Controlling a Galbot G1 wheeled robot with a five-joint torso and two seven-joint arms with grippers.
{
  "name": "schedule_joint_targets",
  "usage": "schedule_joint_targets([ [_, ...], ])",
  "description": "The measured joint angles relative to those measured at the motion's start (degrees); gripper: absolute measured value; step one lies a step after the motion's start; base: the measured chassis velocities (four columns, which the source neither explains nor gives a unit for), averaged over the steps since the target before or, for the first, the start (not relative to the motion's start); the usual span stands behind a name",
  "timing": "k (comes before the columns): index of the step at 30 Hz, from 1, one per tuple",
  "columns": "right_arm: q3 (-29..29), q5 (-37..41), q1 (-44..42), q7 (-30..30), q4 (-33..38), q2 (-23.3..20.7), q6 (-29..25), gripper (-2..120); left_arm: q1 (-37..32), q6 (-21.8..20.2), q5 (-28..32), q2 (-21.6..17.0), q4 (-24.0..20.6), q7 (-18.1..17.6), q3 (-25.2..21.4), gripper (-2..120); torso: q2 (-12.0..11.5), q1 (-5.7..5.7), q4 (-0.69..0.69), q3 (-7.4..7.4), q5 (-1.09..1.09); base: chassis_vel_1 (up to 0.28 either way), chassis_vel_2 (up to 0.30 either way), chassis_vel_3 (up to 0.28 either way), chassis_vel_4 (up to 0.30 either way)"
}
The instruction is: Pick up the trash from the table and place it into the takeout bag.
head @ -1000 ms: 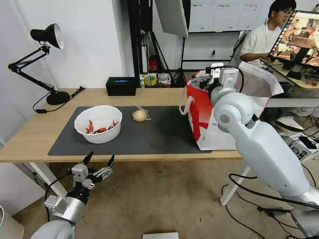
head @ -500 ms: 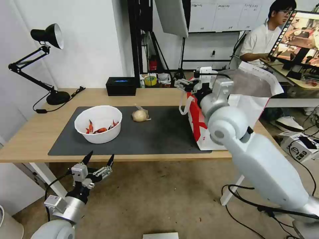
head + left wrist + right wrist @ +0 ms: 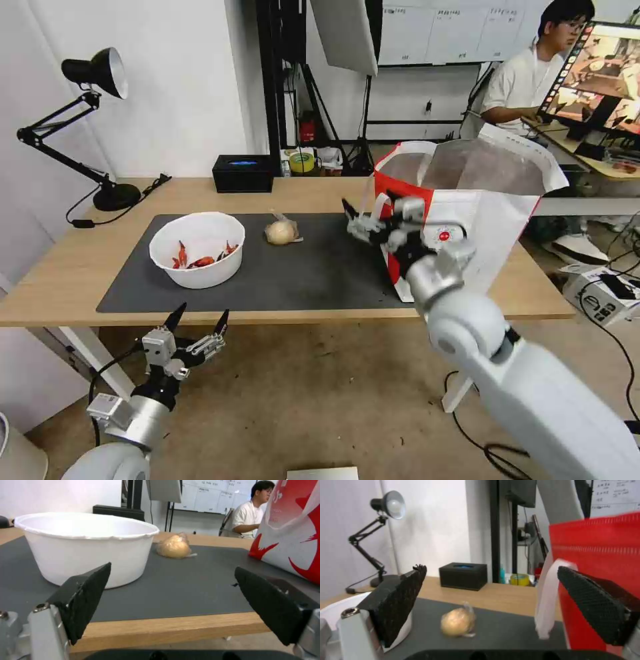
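On the table's dark mat (image 3: 320,273) stand a white bowl (image 3: 197,248) holding red crayfish shells and a plastic-wrapped beige bun (image 3: 281,231). The red-and-white takeout bag (image 3: 467,200) stands open at the mat's right end, showing its foil lining. My right gripper (image 3: 369,212) hovers open and empty over the mat, just left of the bag's white handle (image 3: 548,597), with the bun (image 3: 458,622) ahead of it. My left gripper (image 3: 199,323) waits open in front of the table's front edge, facing the bowl (image 3: 86,547) and the bun (image 3: 174,547).
A black box (image 3: 243,173) sits at the table's back edge and a black desk lamp (image 3: 93,73) stands at the back left. Cables lie on the floor at the right. A person sits at another desk behind the bag.
My right arm has come down from above the bag's mouth and swung left, so its gripper now hangs over the mat beside the bag. The left arm has stayed still.
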State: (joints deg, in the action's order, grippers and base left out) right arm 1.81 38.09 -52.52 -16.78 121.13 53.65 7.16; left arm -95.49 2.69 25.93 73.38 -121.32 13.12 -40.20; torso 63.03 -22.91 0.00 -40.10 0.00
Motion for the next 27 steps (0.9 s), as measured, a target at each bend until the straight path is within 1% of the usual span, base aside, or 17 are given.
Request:
schedule_joint_targets([
  [2,0.40,-0.87,-1.71,0.61,0.39,0.03,-0.93,100,-0.04,0.02,-0.07,0.10,-0.08,0.00,0.03,100,0.00,0.00,0.00,0.00,0.00,0.000,0.000,0.000,0.000],
  [4,0.88,-3.14,-4.73,1.36,0.66,0.30,-2.96,100,-0.14,0.11,-0.23,0.54,-0.14,0.01,0.10,100,0.00,0.00,0.00,0.00,0.00,0.000,0.000,0.000,0.000],
  [5,0.88,-3.14,-4.73,1.36,0.66,0.30,-2.96,100,-0.14,0.11,-0.23,0.54,-0.14,0.01,0.10,100,0.00,0.00,0.00,0.00,0.00,0.000,0.000,0.000,0.000],
  [6,0.98,-4.41,-6.04,1.62,0.57,0.59,-4.52,100,-0.19,0.20,-0.38,0.85,-0.18,0.02,0.13,100,0.00,0.00,0.00,0.00,0.00,0.000,0.000,0.000,0.000],
  [14,1.14,-9.09,-11.37,3.24,-1.92,2.31,-10.04,100,-0.64,0.80,-0.59,1.53,-0.52,0.08,-0.02,100,0.00,0.00,0.01,0.00,-0.01,0.000,0.000,0.000,0.000],
  [21,1.55,-13.71,-17.02,3.35,-3.29,3.96,-10.98,100,-0.65,0.86,-0.60,1.62,-0.43,0.16,-0.11,100,0.00,0.00,0.00,0.00,0.00,0.000,0.000,0.000,0.000],
  [27,1.88,-15.29,-19.62,3.16,-3.31,4.31,-11.15,100,-0.50,0.86,-0.60,1.62,-0.24,0.20,-0.13,100,-0.01,0.00,0.00,0.00,0.00,0.000,0.000,0.000,0.000],
])
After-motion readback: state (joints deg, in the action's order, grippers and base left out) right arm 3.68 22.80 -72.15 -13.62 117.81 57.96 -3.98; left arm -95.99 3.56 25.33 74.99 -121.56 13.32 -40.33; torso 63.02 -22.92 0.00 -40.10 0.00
